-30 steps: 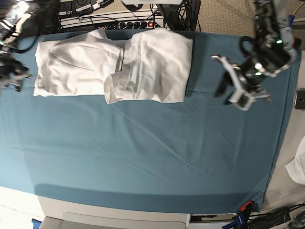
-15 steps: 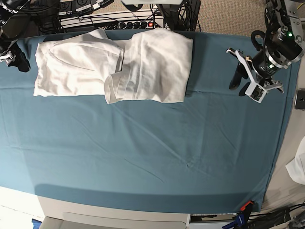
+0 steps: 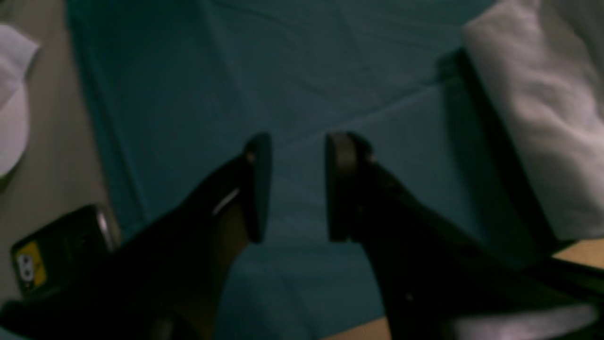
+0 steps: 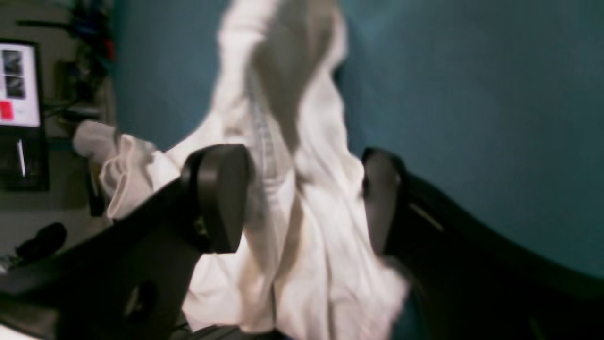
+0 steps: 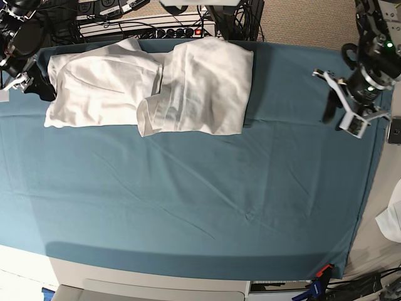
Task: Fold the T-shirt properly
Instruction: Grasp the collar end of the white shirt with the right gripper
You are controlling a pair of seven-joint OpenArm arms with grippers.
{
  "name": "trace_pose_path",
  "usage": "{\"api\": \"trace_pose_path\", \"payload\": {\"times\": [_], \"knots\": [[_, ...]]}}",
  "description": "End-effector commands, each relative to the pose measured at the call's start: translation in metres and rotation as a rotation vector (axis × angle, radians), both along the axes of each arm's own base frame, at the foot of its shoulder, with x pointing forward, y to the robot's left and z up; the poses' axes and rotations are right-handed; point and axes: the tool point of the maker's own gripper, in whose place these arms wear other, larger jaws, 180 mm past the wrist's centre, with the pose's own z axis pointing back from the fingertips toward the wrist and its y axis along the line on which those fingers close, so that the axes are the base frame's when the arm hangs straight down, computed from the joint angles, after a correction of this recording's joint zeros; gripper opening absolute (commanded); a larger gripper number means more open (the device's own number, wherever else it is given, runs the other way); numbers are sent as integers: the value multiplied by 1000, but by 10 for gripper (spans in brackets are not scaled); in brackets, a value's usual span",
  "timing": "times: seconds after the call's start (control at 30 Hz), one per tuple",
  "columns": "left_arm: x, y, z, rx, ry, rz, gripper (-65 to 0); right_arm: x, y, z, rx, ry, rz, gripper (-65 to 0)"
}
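The white T-shirt (image 5: 150,88) lies partly folded along the far edge of the teal table cover (image 5: 188,207), its right half doubled over the middle. At the shirt's left edge my right gripper (image 5: 28,84) stands wide open. In the right wrist view its fingers (image 4: 217,198) straddle the wrinkled T-shirt (image 4: 302,141) without closing on it. My left gripper (image 5: 338,116) hovers over bare cover far to the right of the shirt. Seen from the left wrist, the left gripper (image 3: 295,186) is open and empty, with the T-shirt (image 3: 533,94) off to the upper right.
A power strip and cables (image 5: 169,31) sit just behind the table's far edge. A phone (image 5: 395,130) lies beyond the cover's right edge, and below it a small white cloth scrap (image 5: 391,219). The phone (image 3: 28,264) also shows beside the left gripper.
The left arm drew back toward the table's right edge, away from the shirt. The right arm came down and in to the shirt's left edge, and its jaws widened.
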Motion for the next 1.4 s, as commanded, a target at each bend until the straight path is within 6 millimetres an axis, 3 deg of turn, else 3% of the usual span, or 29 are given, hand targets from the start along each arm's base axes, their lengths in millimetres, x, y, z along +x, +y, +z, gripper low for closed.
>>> {"api": "trace_pose_path", "payload": {"times": [0.0, 0.2, 0.5, 0.67, 1.23, 1.3, 1.37], "knots": [[3, 2, 12, -8, -43, -1, -443, 8, -9, 16, -29, -41, 2, -267], [2, 22, 24, -17, -74, 58, -443, 13, -9, 19, -31, -59, 5, -267], [-17, 26, 7, -10, -2, 71, -443, 44, 5, 31, -33, -123, 64, -267], [-17, 26, 7, -10, -2, 71, -443, 44, 19, 21, -24, -90, 112, -267], [-17, 26, 8, -13, -8, 69, -443, 41, 18, 20, -28, -80, 115, -270], [-17, 26, 8, -14, -8, 70, -443, 41, 18, 20, -28, -80, 115, -320], [-17, 26, 8, -14, -8, 70, -443, 41, 18, 20, -28, -80, 115, -432]]}}
